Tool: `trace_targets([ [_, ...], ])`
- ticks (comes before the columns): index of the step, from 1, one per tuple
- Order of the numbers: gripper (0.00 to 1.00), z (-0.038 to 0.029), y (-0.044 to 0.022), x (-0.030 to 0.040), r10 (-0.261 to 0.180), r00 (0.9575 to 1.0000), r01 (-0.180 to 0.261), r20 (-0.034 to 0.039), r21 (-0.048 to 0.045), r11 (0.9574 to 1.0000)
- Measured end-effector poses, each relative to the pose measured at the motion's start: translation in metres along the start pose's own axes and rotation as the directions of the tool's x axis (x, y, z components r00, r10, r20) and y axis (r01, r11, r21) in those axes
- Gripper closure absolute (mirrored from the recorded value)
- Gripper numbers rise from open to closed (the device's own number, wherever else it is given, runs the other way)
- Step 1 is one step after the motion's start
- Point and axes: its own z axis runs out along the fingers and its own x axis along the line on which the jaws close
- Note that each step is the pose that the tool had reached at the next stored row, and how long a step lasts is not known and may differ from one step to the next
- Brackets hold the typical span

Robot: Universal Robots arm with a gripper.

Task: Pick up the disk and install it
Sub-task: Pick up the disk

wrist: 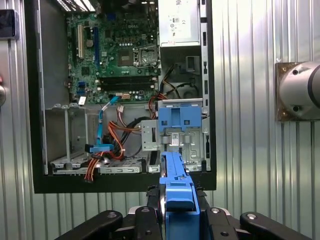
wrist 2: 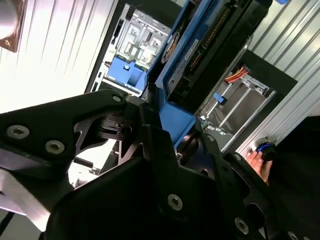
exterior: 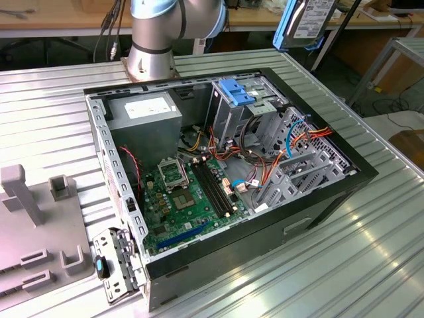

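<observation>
The disk point(exterior: 307, 18) hangs high above the open computer case point(exterior: 331, 192), at the exterior view's upper right, with its white label and blue rails showing. In the first wrist view my gripper point(wrist: 176, 201) is shut on the disk point(wrist: 175, 182), one black finger on each side of its blue-railed edge. The second wrist view shows the disk point(wrist 2: 215, 50) tilted, rising out from between the black fingers point(wrist 2: 150, 125). Below it inside the case sits the grey drive cage with its fixed blue bracket point(wrist: 181, 117), also visible in the exterior view point(exterior: 236, 91).
The case holds a grey power-supply box point(exterior: 146, 112), a green motherboard point(exterior: 182, 192) and orange and blue cables point(exterior: 291, 142) beside the cage. The arm's base point(exterior: 152, 40) stands behind the case. A grey fixture point(exterior: 33, 218) lies at the exterior view's left on the ribbed metal table point(exterior: 371, 265).
</observation>
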Motion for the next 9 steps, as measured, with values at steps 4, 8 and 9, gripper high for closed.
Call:
trace_targets([
  [4, 0.63, 0.0002, -0.0259, -0.0010, 0.000, 1.0000, 0.000, 0.0001, -0.0006, 1.0000],
  [8, 0.63, 0.0006, -0.0583, -0.0022, 0.000, 1.0000, 0.000, 0.0000, -0.0011, 1.0000],
  [9, 0.63, 0.0007, -0.0701, -0.0028, 0.000, 1.0000, 0.000, -0.0002, -0.0011, 1.0000],
])
